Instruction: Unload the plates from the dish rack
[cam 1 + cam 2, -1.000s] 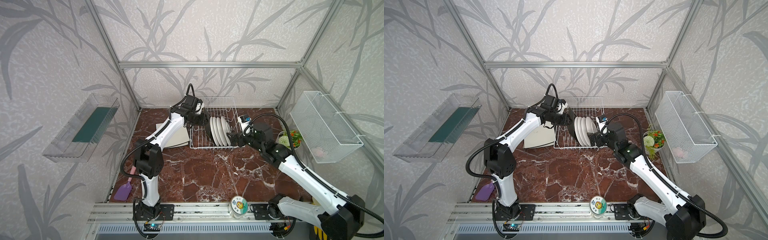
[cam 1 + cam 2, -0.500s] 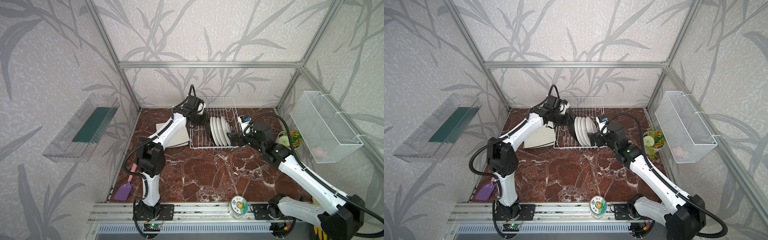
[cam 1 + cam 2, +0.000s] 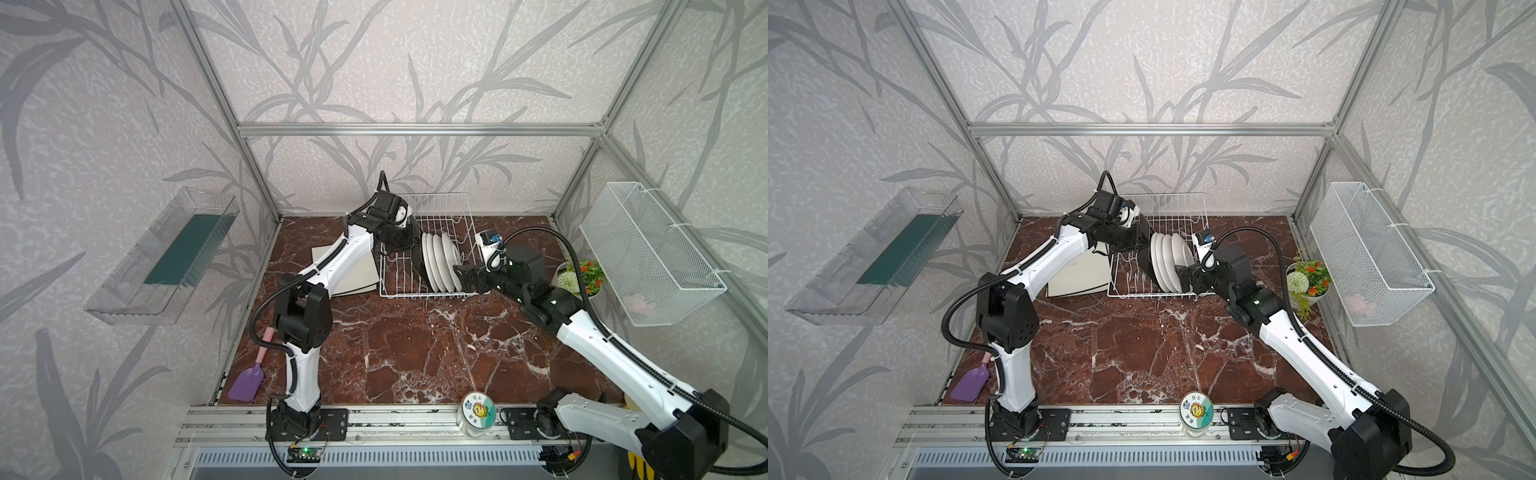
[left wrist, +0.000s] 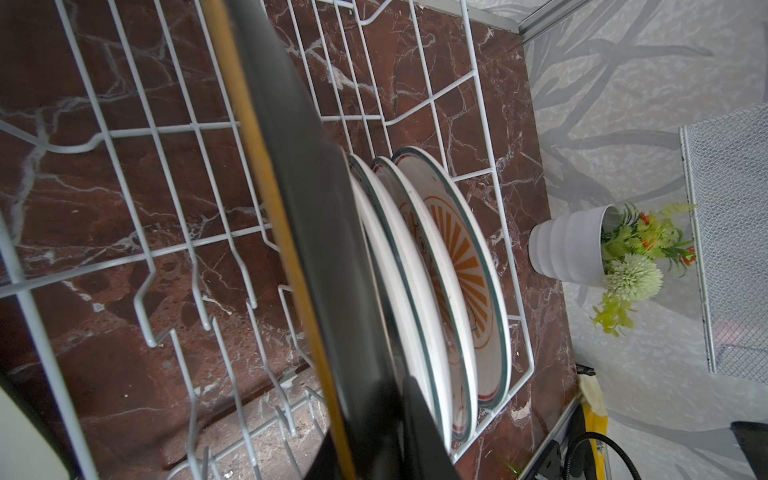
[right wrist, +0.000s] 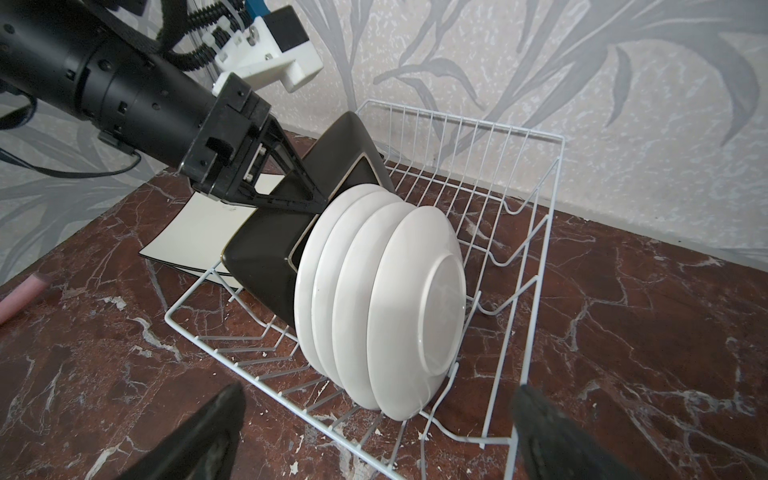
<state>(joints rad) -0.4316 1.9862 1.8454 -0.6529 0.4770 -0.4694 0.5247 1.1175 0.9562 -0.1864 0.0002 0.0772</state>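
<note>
Over red marble table [image 3: 415, 353]: left claw [image 3: 411, 247] tight on black plate [image 5: 266, 266], right claw [image 3: 462, 277] wide.

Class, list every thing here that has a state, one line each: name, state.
rack: holds five plates
black plate: on edge in rack, gripped
round plates: four, on edge in rack
cream plates: stacked flat on table, outside rack
left gripper: shut on black plate
right gripper: open, empty
jar: upright, lidded

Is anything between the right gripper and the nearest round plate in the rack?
Nothing visible blocks it. The right gripper is open, facing the back of the nearest round plate; only the dish rack's low wire rim crosses below, and the plate rises above it.
</note>
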